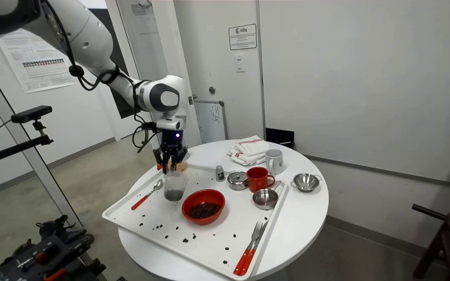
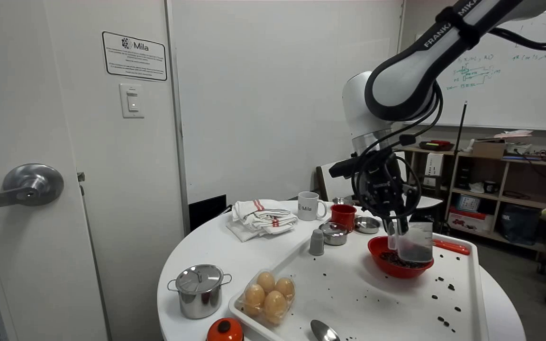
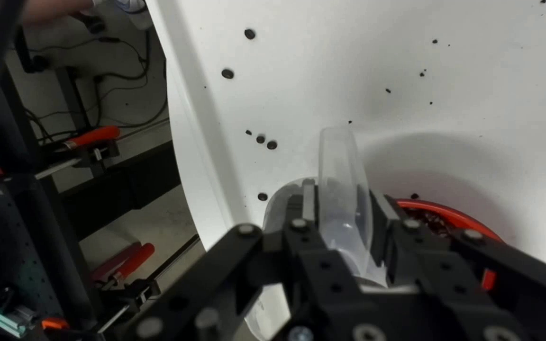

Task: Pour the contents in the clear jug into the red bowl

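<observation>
In an exterior view, the Franka arm (image 1: pixel 92 43) reaches in from the upper left, bends at the wrist and points its Robotiq gripper (image 1: pixel 171 168) down over a white tray (image 1: pixel 236 214) on a round white table (image 1: pixel 305 218). Under the fingertips is the clear jug (image 1: pixel 175 183), close to upright, see-through along its walls, with a dark layer at its bottom. It is between a red-handled spoon (image 1: pixel 146 196) and the red bowl (image 1: pixel 203 196), just beside the bowl. Dark beans (image 1: pixel 204 210) lie in the bowl, and loose beans (image 1: pixel 185 240) dot the tray. In an exterior view, the arm (image 2: pixel 396 92) slants down from the upper right; the jug (image 2: pixel 417 241) overlaps the bowl, its base raised off the tray, its handle (image 2: pixel 393 239) directly beneath the gripper, faint marks showing on its wall. An egg pack (image 2: pixel 269 296) rests at the tray's corner, near a lidded metal pot (image 2: pixel 200 293) on the table. In the wrist view, the gripper reaches up from the bottom edge, its fingers (image 3: pixel 309 203) clamped from both sides on the jug's handle, which juts between them, smooth and translucent. A curve of the jug's wall shows left of the fingers; the gripper hides much of the rest. The bowl's rim shows at the right, partly behind the gripper.
</observation>
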